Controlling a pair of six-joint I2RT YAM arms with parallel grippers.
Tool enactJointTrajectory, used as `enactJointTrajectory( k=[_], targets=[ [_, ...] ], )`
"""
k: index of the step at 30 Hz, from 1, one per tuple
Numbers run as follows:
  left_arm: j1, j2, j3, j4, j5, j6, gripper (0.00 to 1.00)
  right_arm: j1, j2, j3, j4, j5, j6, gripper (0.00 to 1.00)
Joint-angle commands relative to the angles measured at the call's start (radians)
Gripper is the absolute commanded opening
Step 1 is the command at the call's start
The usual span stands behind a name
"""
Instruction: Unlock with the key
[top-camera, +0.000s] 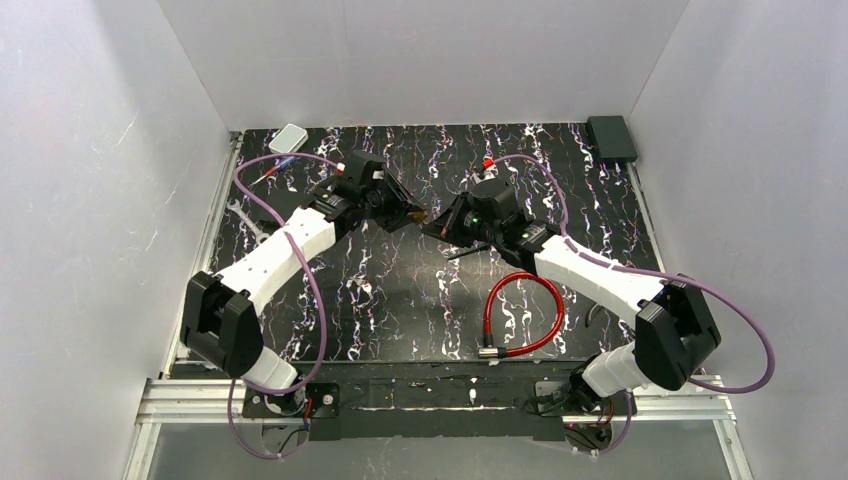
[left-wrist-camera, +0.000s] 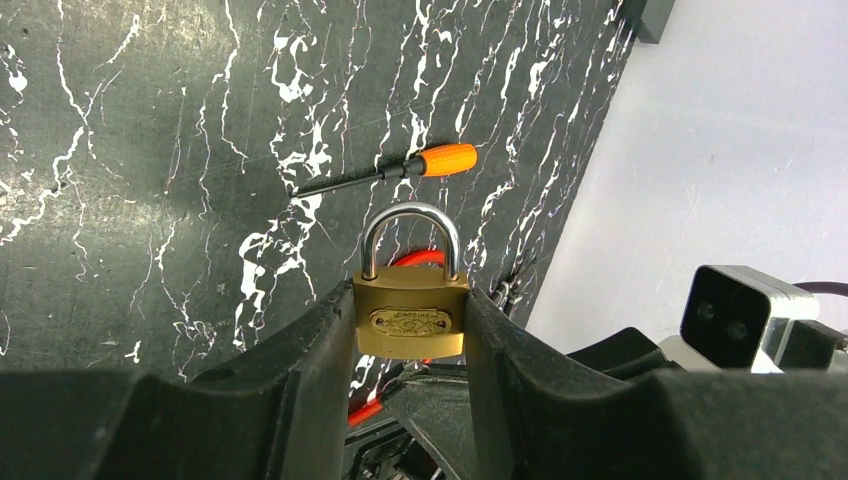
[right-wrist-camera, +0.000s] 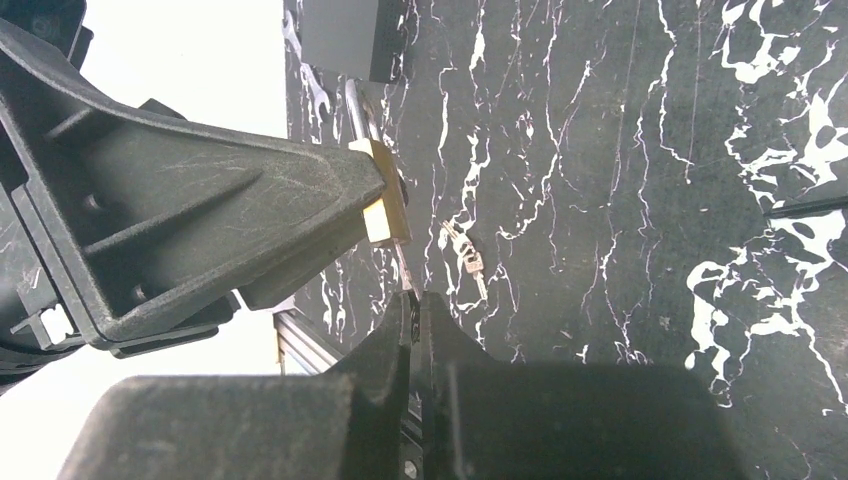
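A small brass padlock (left-wrist-camera: 410, 320) with its silver shackle shut stands upright between the black fingers of my left gripper (left-wrist-camera: 410, 300), which is shut on its body. Both grippers meet above the middle of the mat, left gripper (top-camera: 408, 215) facing right gripper (top-camera: 432, 222). In the right wrist view a thin metal key (right-wrist-camera: 405, 268) runs from the underside of the padlock (right-wrist-camera: 385, 195) into my right gripper (right-wrist-camera: 415, 298), whose fingers are shut on it. Most of the key's head is hidden between those fingers.
An orange-handled screwdriver (left-wrist-camera: 400, 170) lies on the black marbled mat beyond the padlock. A small bunch of spare keys (right-wrist-camera: 468, 258) lies on the mat. A red cable loop (top-camera: 525, 315), a white box (top-camera: 289, 137), a black box (top-camera: 612, 137) and a silver wrench (top-camera: 238, 212) also lie there.
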Motion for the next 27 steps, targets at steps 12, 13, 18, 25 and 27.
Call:
enactJointTrajectory(
  k=[12, 13, 18, 25, 27],
  targets=[
    [-0.013, -0.026, 0.051, -0.052, 0.054, 0.043, 0.0, -0.039, -0.011, 0.038, 0.225, 0.0, -0.007, 0.01],
    [-0.013, -0.024, 0.057, -0.053, 0.06, 0.052, 0.0, -0.045, -0.012, 0.042, 0.219, -0.011, -0.02, 0.01],
    [-0.014, -0.017, 0.079, -0.058, 0.092, 0.084, 0.0, -0.064, -0.019, 0.077, 0.162, -0.015, -0.113, 0.01],
    [-0.013, -0.014, 0.074, -0.032, 0.154, 0.06, 0.0, -0.07, -0.008, 0.083, 0.139, 0.01, -0.168, 0.01],
    [-0.013, -0.013, 0.072, -0.032, 0.162, 0.047, 0.0, -0.072, -0.003, 0.08, 0.144, 0.014, -0.173, 0.01]
  ],
)
